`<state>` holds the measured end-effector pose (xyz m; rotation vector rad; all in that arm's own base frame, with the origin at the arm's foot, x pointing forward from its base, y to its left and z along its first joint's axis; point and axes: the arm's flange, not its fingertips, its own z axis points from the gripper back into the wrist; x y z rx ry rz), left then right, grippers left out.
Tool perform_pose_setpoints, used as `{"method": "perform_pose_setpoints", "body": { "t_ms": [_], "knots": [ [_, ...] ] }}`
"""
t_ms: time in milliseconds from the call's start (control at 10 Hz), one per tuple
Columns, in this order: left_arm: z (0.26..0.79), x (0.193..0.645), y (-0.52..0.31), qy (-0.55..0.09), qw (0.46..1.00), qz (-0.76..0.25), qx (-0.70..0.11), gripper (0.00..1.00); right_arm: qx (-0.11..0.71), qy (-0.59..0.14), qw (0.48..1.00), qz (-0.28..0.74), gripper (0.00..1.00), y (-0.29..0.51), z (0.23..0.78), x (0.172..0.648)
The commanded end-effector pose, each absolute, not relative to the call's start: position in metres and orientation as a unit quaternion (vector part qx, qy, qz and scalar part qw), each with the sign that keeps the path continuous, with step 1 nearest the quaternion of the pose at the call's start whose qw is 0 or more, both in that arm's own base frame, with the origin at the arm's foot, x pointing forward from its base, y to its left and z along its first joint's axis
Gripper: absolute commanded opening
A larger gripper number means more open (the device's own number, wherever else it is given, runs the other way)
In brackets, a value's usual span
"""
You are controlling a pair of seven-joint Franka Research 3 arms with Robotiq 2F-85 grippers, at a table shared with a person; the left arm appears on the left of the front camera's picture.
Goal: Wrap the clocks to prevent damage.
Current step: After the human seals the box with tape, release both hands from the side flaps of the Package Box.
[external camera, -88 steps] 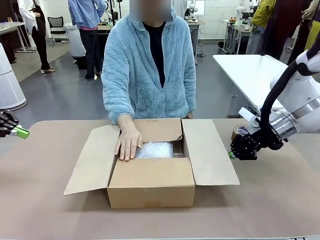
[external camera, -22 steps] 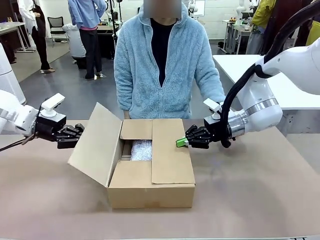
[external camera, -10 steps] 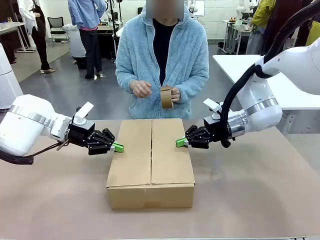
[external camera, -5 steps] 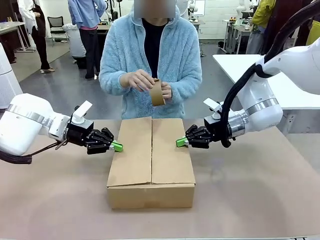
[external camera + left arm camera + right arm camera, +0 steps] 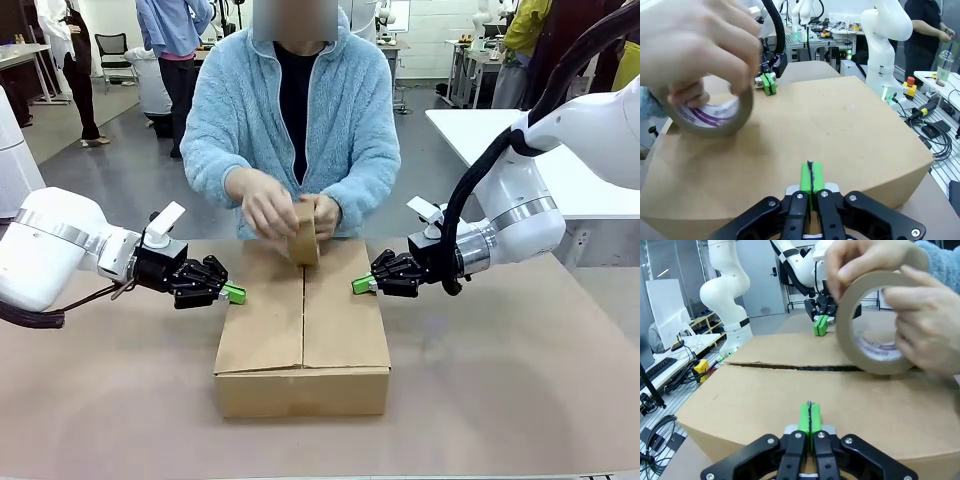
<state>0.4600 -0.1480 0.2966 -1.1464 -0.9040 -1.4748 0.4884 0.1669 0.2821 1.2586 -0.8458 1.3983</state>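
Note:
The clocks are hidden inside the closed brown cardboard box (image 5: 303,330) at the middle of the table. My left gripper (image 5: 234,293) is shut, its green tips pressed on the left flap's edge (image 5: 810,175). From the other side my right gripper (image 5: 360,285) is shut too, its tips resting on the right flap (image 5: 810,417). The person's hands (image 5: 265,205) hold a brown tape roll (image 5: 303,240) against the far end of the box top, over the centre seam (image 5: 790,367). The roll (image 5: 710,117) looms close in the left wrist view.
The box stands on a brown table (image 5: 500,390) with open surface on all sides. A white table (image 5: 505,140) stands at the back right. The person stands at the far edge, leaning over the box. Other people move in the background.
The person has brought the tape roll down from chest height onto the far end of the box top. Both grippers have stayed pressed on the closed flaps.

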Motion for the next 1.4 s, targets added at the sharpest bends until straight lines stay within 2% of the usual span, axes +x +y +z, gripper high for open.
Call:
{"method": "perform_pose_setpoints", "body": {
  "t_ms": [0, 1300],
  "knots": [
    [0.2937, 0.4612, -0.1501, -0.374, 0.511, -0.613, -0.472, 0.01, 0.521, -0.351, 0.519, 0.580, 0.01, 0.1682, 0.2772, 0.4881],
    [0.2937, 0.4612, -0.1501, -0.374, 0.511, -0.613, -0.472, 0.01, 0.521, -0.351, 0.519, 0.580, 0.01, 0.1682, 0.2772, 0.4881]
  ]
}}
